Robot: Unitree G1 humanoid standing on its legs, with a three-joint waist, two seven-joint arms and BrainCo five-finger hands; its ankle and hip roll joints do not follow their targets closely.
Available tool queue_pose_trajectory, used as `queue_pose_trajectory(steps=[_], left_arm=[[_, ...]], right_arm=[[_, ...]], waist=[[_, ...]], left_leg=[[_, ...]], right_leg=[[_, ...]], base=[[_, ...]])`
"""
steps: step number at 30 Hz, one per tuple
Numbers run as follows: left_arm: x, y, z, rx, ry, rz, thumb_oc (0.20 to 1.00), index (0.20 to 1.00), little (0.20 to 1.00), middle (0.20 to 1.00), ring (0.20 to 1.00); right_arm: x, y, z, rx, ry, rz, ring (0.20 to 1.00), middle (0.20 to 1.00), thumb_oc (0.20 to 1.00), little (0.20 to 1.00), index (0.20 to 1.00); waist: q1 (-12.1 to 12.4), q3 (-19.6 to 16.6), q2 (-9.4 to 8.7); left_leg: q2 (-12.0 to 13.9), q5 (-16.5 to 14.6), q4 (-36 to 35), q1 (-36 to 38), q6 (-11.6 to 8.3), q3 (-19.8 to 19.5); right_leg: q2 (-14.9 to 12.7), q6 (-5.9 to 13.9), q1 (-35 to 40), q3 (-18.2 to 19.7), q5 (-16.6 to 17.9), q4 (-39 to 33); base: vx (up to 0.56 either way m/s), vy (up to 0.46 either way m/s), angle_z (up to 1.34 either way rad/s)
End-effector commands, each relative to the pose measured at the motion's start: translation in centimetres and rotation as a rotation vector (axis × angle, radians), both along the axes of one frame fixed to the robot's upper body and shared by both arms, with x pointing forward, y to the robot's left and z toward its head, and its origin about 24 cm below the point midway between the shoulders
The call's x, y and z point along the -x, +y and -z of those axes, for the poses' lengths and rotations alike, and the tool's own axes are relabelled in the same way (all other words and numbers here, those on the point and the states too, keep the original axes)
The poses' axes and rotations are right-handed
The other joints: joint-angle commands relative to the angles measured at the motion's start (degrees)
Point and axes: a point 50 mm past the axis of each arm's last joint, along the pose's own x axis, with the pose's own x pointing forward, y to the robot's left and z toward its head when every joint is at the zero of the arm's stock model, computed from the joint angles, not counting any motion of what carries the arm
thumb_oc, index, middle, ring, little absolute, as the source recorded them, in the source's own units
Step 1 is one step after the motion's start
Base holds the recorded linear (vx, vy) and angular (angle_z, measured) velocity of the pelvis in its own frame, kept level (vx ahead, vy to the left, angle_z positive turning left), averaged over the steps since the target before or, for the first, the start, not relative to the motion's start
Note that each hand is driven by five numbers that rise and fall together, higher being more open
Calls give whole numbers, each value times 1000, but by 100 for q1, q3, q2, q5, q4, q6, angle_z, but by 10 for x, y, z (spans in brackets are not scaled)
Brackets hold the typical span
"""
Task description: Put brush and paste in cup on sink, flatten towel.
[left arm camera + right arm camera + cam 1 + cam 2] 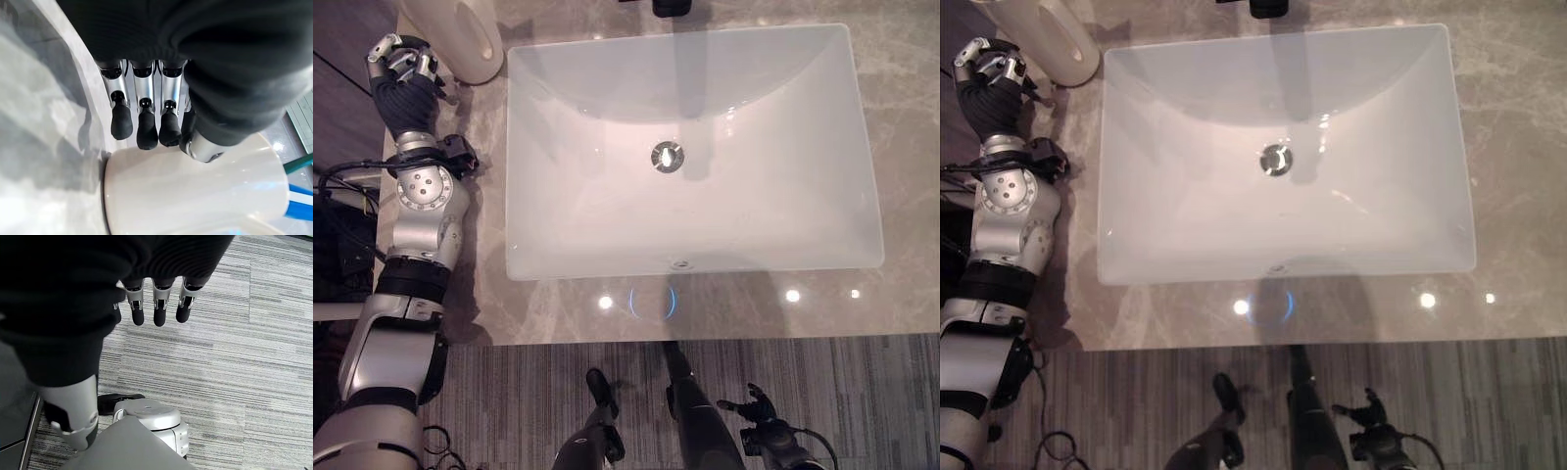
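Note:
A cream-white cup (460, 37) stands on the marble counter (901, 147) at the sink's far left corner. My left hand (403, 70) hovers just left of it. In the left wrist view its fingers (140, 128) are curled nearly shut with their dark tips just off the cup's wall (195, 191), and the thumb is close beside them; nothing is held. A green strip (299, 163) and a blue one (299, 206) show past the cup, but I cannot tell what they are. My right hand (756, 406) hangs low over the floor, its fingers (157, 308) straight and empty.
The white rectangular sink (773, 225) with its metal drain (668, 157) takes up the counter's middle. A dark tap base (672, 8) sits at the far edge. The counter's front edge (705, 338) drops to grey striped carpet (254, 372).

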Motion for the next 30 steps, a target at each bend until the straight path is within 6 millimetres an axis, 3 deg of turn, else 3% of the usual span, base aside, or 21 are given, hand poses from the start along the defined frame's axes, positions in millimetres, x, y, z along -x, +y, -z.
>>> queue_pose_trajectory(steps=[1, 17, 22, 30], left_arm=[[-9, -12, 10, -9, 44, -13, 200, 200, 200, 200, 200], [8, -10, 34, -6, 51, 44, 200, 200, 200, 200, 200], [7, -10, 31, -46, 54, 49, 200, 200, 200, 200, 200], [-7, -18, -4, -80, 21, -2, 200, 200, 200, 200, 200]], right_arm=[[-1, -2, 0, 32, 3, 11, 1000, 1000, 1000, 1000, 1000], [4, -10, 0, 42, 27, 34, 1000, 1000, 1000, 1000, 1000], [3, -8, 1, 35, 26, 27, 1000, 1000, 1000, 1000, 1000], [9, -9, 3, 44, 47, 16, 1000, 1000, 1000, 1000, 1000]], waist=[[-61, 126, -96], [103, 19, -129], [91, 45, -132], [10, 60, -172]], left_leg=[[-101, 11, 37, 245, -186, -286], [-120, 22, 37, 266, -150, -349], [-117, 26, 37, 230, -143, -338], [-79, 50, 37, 175, -159, -341]], right_leg=[[72, 236, 494, -207, -298, 0], [78, 196, 569, -296, -327, 0], [102, 193, 518, -274, -309, 0], [150, 205, 454, -233, -280, 0]], base=[[0, 0, 0], [-1, -2, 0], [0, 0, 0], [0, 0, 0]])
